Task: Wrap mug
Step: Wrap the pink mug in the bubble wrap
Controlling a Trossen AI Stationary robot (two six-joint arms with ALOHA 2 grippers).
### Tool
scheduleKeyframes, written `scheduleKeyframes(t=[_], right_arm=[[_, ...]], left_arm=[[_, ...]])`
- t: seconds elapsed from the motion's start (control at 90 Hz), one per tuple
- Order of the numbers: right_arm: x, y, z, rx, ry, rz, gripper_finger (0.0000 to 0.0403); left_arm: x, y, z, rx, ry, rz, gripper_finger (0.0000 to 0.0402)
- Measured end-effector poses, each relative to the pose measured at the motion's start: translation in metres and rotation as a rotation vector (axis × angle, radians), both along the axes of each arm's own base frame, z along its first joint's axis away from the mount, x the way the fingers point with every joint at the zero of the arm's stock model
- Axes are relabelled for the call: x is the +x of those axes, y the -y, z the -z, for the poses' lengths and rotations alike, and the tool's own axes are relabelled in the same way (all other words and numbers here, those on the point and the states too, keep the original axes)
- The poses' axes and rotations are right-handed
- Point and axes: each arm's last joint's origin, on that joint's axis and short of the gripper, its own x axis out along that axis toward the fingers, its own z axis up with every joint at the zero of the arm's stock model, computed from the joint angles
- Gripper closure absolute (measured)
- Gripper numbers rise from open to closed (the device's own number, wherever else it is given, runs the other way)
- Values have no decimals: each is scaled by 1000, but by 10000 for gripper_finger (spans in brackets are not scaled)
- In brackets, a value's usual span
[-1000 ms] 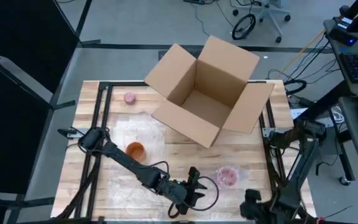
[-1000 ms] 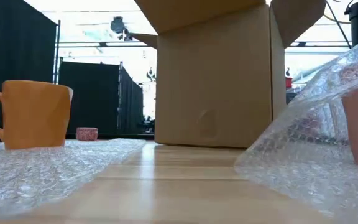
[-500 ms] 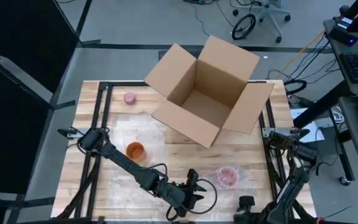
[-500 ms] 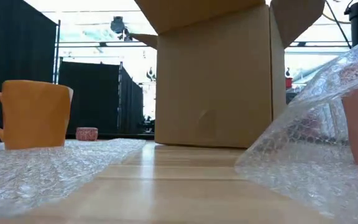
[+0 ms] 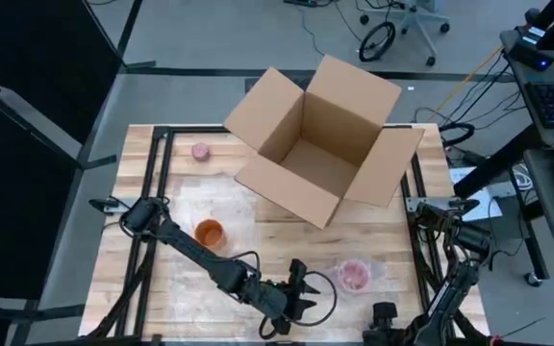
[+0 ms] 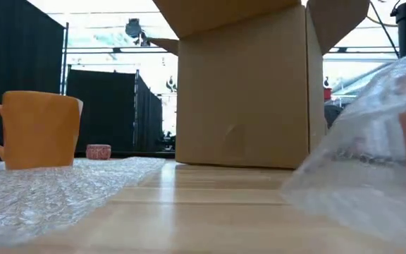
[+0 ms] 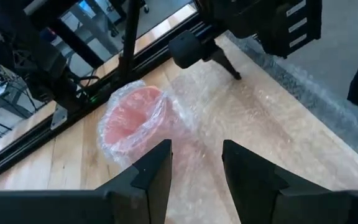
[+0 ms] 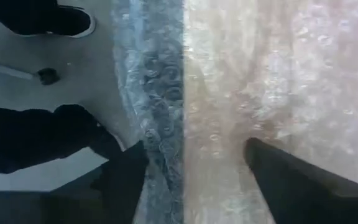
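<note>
A pink mug point(image 5: 352, 275) stands near the table's front, loosely covered by bubble wrap point(image 7: 185, 118); it also shows in the left wrist view point(image 7: 132, 118). My left gripper point(image 7: 196, 149) is open just left of it point(image 5: 299, 279), fingers pointing at the mug with wrap lying below them. My right gripper point(image 8: 194, 146) hangs open at the table's near edge point(image 5: 383, 315), its fingers on either side of the wrap's edge point(image 8: 166, 93) that overhangs the table. An orange mug point(image 6: 41, 130) stands upright on a second bubble wrap sheet point(image 6: 48, 190) at the left. My right gripper's open fingertips point(image 8: 135, 155) are close over the bubble wrap's edge at the table's near rim, pointing down. I cannot tell whether they touch it.
A large open cardboard box point(image 5: 320, 144) stands at the far middle of the table. A small pink object point(image 5: 200, 151) lies at the far left. Black frame rails point(image 5: 152, 192) run along both sides. A dark shoe point(image 8: 48, 18) shows on the floor beyond the near edge.
My right arm has sunk toward the table's near edge and its gripper has shifted a little to the left. The bubble wrap over the pink mug has shifted and shows blurred in the low view. The orange mug and the box have stayed put.
</note>
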Motion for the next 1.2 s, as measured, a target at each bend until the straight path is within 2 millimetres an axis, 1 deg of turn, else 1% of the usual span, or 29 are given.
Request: scheduleKeyframes(t=[0.089, 0.189, 0.289, 0.411, 0.633, 0.744, 0.9, 1.022, 1.2], right_arm=[[0, 1, 0, -1, -11, -1, 237], [0, 0, -4, 7, -8, -29, 279], [0, 2, -12, 13, -1, -49, 307], [2, 6, -20, 11, 5, -43, 328], [6, 14, -42, 45, 50, -32, 351], [9, 19, -55, 53, 90, -24, 355], [12, 29, -68, 37, 129, 11, 355], [13, 31, -70, 33, 135, 25, 355], [13, 34, -69, 19, 123, 57, 355]], left_arm=[[0, 0, 0, 0, 0, 0, 270], [0, 0, 0, 0, 0, 0, 270], [0, 0, 0, 0, 0, 0, 270], [0, 0, 0, 0, 1, 0, 270], [1, -2, 0, 0, 0, -5, 270], [3, -6, 0, -1, 0, -12, 270], [6, -10, 0, -6, -3, -15, 270], [7, -11, 1, -24, -14, 18, 270], [9, -14, 1, -26, -16, 16, 270]])
